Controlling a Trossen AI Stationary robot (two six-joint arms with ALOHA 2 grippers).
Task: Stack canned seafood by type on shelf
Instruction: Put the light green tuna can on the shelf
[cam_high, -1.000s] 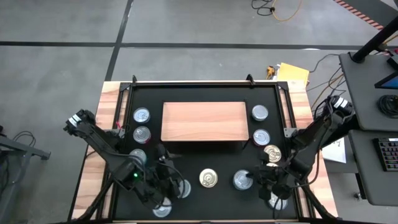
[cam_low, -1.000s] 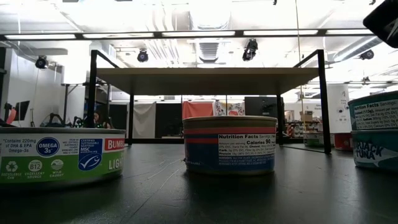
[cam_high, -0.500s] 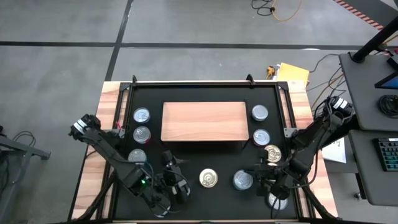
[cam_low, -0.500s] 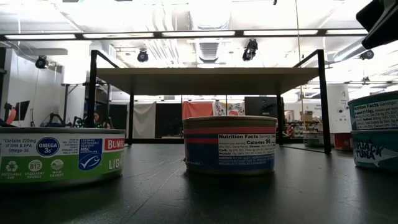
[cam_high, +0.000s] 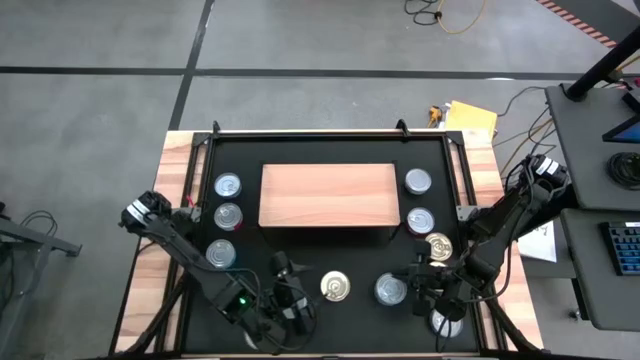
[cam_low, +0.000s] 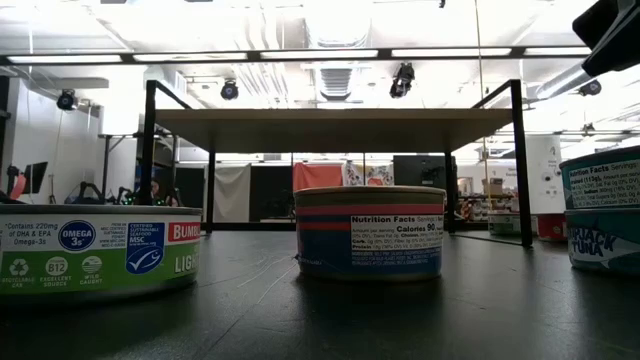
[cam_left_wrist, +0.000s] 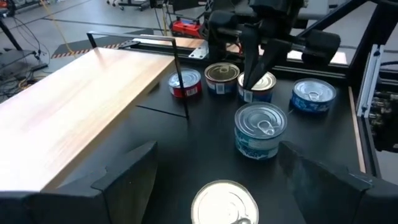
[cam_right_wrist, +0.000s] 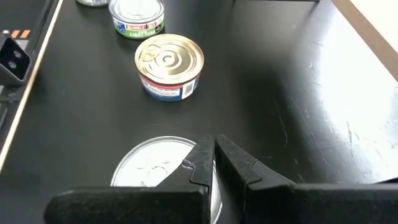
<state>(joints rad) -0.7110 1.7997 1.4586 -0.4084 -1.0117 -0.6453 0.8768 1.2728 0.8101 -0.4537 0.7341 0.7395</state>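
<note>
My left end effector (cam_high: 290, 300) hangs near-left of the gold-lidded tin (cam_high: 335, 287), fingers apart, empty. Right end effector (cam_right_wrist: 214, 158) pinched together over a silver tin (cam_right_wrist: 152, 171). Shelf (cam_high: 328, 195) bare.

Bare shelf (cam_high: 327, 195) top; cans (cam_high: 335, 287) crowding surrounding mat (cam_high: 310, 250).
</note>
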